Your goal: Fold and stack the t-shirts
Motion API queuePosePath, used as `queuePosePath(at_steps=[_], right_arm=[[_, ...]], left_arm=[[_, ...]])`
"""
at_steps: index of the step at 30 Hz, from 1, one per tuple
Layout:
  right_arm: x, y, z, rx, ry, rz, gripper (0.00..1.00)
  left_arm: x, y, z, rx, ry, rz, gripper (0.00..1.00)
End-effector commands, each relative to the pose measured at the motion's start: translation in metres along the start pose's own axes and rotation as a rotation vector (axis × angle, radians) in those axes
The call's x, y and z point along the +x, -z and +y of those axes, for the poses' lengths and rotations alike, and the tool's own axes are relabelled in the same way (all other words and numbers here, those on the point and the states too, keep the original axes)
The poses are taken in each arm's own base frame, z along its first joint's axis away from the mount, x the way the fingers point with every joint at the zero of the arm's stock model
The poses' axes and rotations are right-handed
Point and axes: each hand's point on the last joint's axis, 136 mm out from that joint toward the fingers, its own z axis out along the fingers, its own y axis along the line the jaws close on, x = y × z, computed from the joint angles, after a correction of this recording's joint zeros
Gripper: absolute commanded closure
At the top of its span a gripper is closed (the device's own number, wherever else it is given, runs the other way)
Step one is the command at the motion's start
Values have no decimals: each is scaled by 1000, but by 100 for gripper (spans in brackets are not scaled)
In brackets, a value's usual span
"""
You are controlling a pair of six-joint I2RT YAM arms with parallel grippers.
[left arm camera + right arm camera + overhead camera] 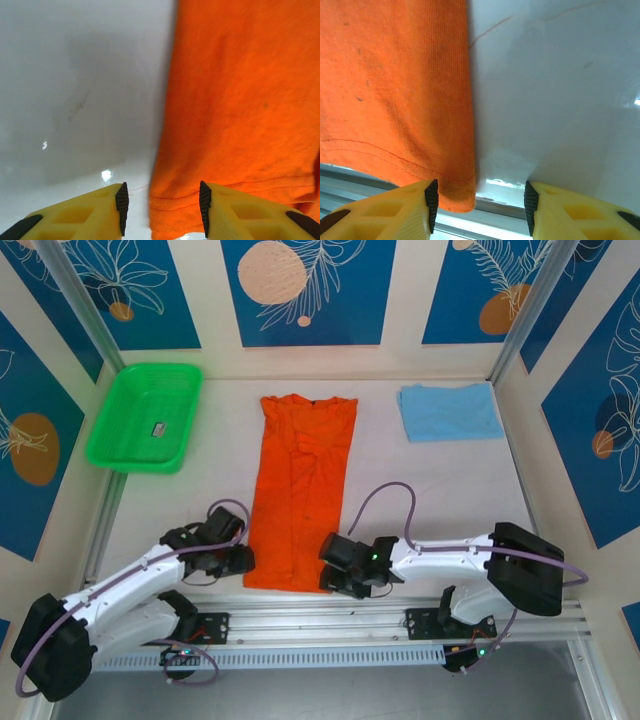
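Observation:
The orange t-shirt [300, 490] lies as a long narrow strip down the middle of the table, collar at the far end. My left gripper [245, 562] sits at its near left corner. In the left wrist view the jaws [161, 202] stand apart around the hem corner [175, 205], with bare table showing beside the left pad. My right gripper [328, 565] is at the near right corner, open, with the hem corner [457, 192] against its left pad [431, 202] and a wide gap to the right one. The light blue t-shirt [450, 412] lies folded at the back right.
A green plastic basket [120, 435] stands at the back left with a small dark item [158, 427] in it. An aluminium rail [400, 625] runs along the near table edge just behind both grippers. Patterned walls close in the sides and back.

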Motion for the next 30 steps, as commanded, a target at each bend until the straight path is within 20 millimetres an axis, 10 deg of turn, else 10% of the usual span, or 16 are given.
queuePosePath(at_steps=[1, 9, 16, 30], right_arm=[[-1, -4, 23, -52, 2, 3, 53], [-1, -9, 29, -83, -5, 9, 74], [-6, -7, 24, -84, -27, -4, 98], [-43, 48, 14, -126, -98, -68, 100]], left_arm=[[11, -9, -7, 56, 11, 50, 60], [21, -24, -14, 95, -3, 120, 66], [23, -31, -10, 71, -13, 135, 95], [-22, 17, -55, 143, -38, 19, 100]])
